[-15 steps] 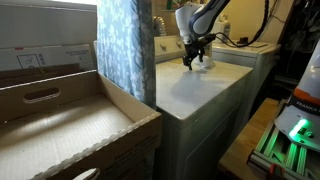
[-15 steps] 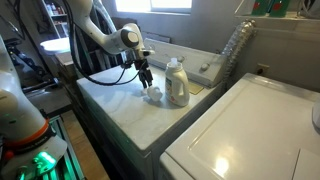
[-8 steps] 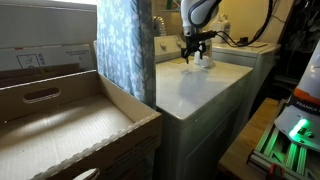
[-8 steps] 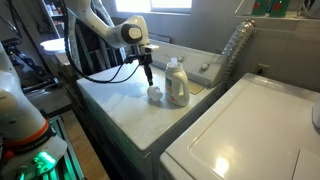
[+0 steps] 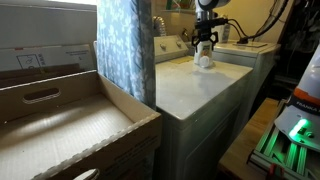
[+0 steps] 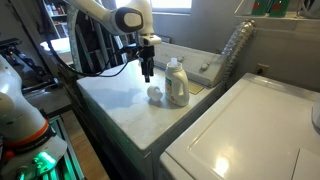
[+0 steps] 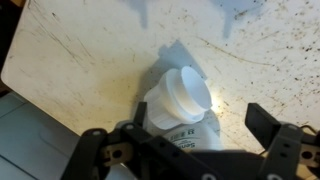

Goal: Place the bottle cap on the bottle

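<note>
The whitish bottle (image 6: pixel 177 84) with yellowish label colouring stands upright on the speckled white worktop (image 6: pixel 120 105). A small white round piece, the bottle cap (image 6: pixel 154 94), sits on the worktop just beside the bottle's base. My gripper (image 6: pixel 147 72) hangs straight above the cap, clear of it, also in the other exterior view (image 5: pixel 205 46). In the wrist view my gripper (image 7: pixel 182 128) is open and empty. Below it is a short white round top (image 7: pixel 186 95) on a whitish body with printed text. I cannot tell whether that is the cap alone.
A white appliance lid (image 6: pixel 245 130) lies beside the worktop. A ribbed hose leans at the back. A cardboard box (image 5: pixel 60 125) and a blue curtain (image 5: pixel 125 45) stand in front of the counter. Cables hang behind the arm.
My gripper has risen and shifted sideways above the small white cap, which stays on the worktop beside the bottle. The bottle has not moved.
</note>
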You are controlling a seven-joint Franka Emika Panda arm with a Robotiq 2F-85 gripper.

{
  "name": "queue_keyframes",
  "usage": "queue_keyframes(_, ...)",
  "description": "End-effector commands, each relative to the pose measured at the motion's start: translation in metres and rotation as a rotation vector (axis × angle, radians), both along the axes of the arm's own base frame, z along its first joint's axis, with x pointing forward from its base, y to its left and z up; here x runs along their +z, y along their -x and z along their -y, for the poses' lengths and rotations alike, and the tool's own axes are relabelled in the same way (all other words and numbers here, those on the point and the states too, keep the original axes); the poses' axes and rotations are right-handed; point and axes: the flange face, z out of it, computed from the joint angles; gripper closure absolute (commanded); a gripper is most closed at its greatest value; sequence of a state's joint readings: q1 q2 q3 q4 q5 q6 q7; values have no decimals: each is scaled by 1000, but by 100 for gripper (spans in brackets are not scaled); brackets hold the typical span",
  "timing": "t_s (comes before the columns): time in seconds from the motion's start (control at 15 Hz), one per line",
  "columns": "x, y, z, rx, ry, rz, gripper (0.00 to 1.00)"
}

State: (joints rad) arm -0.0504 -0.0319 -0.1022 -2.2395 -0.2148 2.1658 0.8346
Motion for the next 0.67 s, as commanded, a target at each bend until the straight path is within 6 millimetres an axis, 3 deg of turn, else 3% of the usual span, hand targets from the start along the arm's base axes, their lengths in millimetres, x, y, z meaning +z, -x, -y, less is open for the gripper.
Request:
queue_keyframes(0.0, 2, 2, 2, -8, -5, 0, 0)
queue_keyframes(0.6, -10, 7, 13, -366, -26, 170, 0)
